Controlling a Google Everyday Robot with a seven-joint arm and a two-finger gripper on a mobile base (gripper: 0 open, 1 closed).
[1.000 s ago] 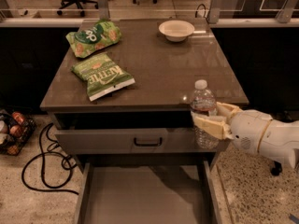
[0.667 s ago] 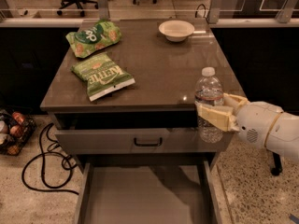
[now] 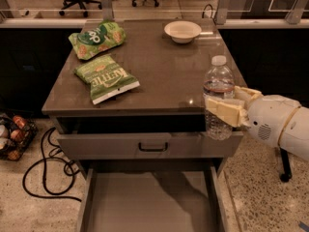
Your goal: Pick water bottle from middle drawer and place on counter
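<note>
The water bottle [image 3: 218, 86], clear ribbed plastic with a white cap, is held upright in the air at the counter's front right corner. Its base hangs below the counter's edge. My gripper [image 3: 223, 111] comes in from the right and is shut on the bottle's middle. The counter [image 3: 159, 66] is a glossy grey-brown top. The middle drawer [image 3: 149, 202] is pulled out at the bottom, and its flat grey floor is bare. Above it is a grey drawer front with a black loop handle [image 3: 153, 146].
Two green chip bags [image 3: 96, 37] [image 3: 106, 79] lie on the counter's left half. A white bowl [image 3: 182, 31] sits at the back right. Black cables [image 3: 43, 173] and a basket [image 3: 12, 137] lie on the floor to the left. Office chairs stand beyond.
The gripper has lifted the bottle higher and carried it a little to the right, so more of the bottle stands above the counter's edge.
</note>
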